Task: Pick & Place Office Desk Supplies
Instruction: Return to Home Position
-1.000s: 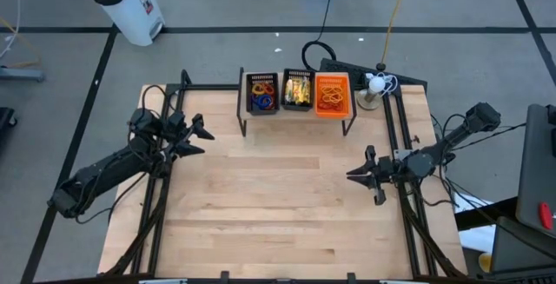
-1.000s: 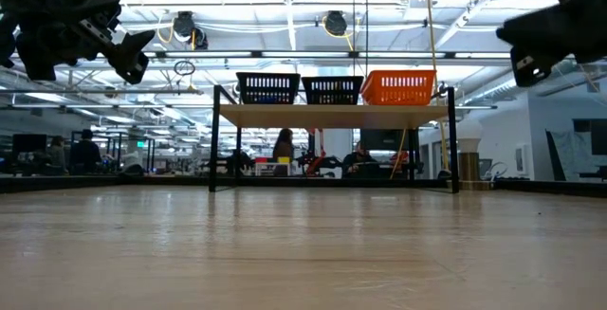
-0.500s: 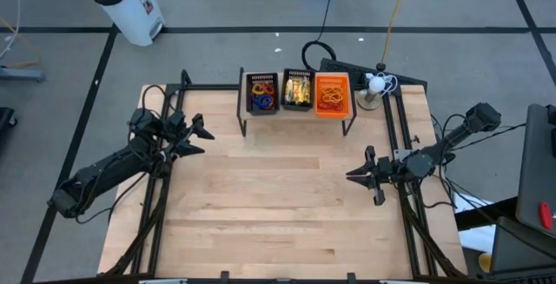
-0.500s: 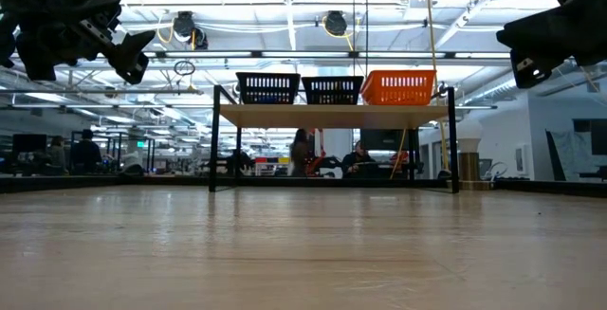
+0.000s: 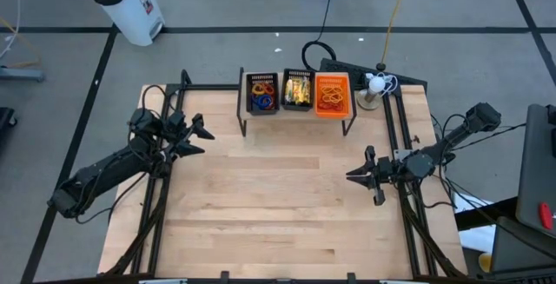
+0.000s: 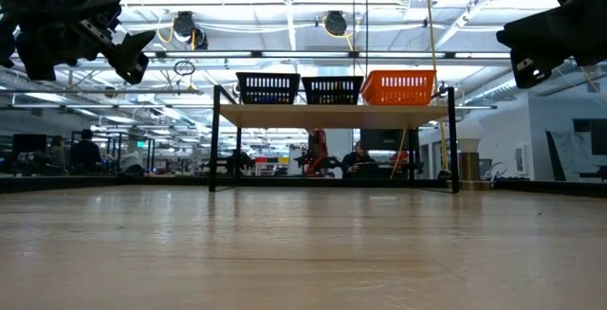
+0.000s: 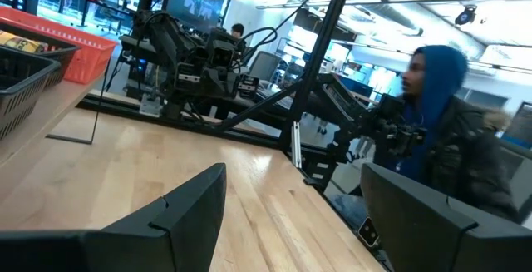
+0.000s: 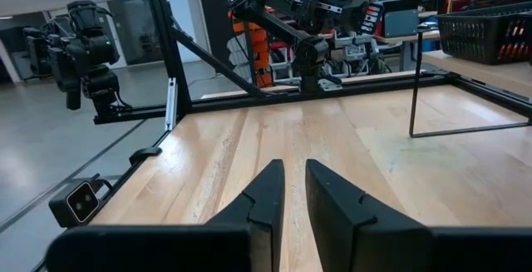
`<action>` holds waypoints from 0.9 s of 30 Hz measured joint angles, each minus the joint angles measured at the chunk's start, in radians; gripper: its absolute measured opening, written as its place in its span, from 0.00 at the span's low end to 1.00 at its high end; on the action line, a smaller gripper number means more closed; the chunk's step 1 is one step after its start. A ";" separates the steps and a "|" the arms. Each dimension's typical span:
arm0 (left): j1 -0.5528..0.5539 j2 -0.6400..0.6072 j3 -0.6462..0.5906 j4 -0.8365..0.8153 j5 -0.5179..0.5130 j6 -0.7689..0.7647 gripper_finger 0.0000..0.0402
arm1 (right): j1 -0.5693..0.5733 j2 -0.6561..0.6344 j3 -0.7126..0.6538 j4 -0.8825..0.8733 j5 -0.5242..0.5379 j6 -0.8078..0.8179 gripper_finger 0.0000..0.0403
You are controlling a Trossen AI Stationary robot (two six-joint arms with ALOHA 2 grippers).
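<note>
Thin rubber-band loops point(image 5: 261, 99) in red, orange and blue lie heaped in the left black mesh basket point(image 6: 267, 88) on the low wooden-topped shelf point(image 6: 332, 116) with dark metal legs. Finger-sized yellow-gold oblong pieces point(image 5: 298, 93) fill the middle black mesh basket point(image 6: 333, 91), and more orange loops sit in the orange plastic basket point(image 6: 399, 88) at the shelf's right end.

My left pincer point(image 5: 198, 139) hangs off the shelf's left side, its fingers point(image 7: 191, 210) spread wide and gripping nothing. My right pincer point(image 5: 351, 175) hovers well apart from the shelf, in front of its right end, fingers point(image 8: 268, 190) drawn almost together, only a thin slit between them, empty.

The pale wooden table point(image 5: 278, 214) stretches bare in front of the shelf. A person in a blue hood point(image 7: 440, 131) sits beyond the table, and a white bin point(image 5: 122, 2) stands on the floor behind the shelf's left.
</note>
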 joint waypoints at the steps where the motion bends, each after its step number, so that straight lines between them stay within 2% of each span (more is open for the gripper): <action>1: 0.000 0.000 0.000 0.000 0.000 0.000 0.70 | 0.000 0.000 0.000 0.000 0.000 0.000 0.10; 27: 0.000 0.000 0.000 0.000 0.000 0.000 0.70 | 0.000 0.000 -0.001 0.000 0.000 0.000 0.11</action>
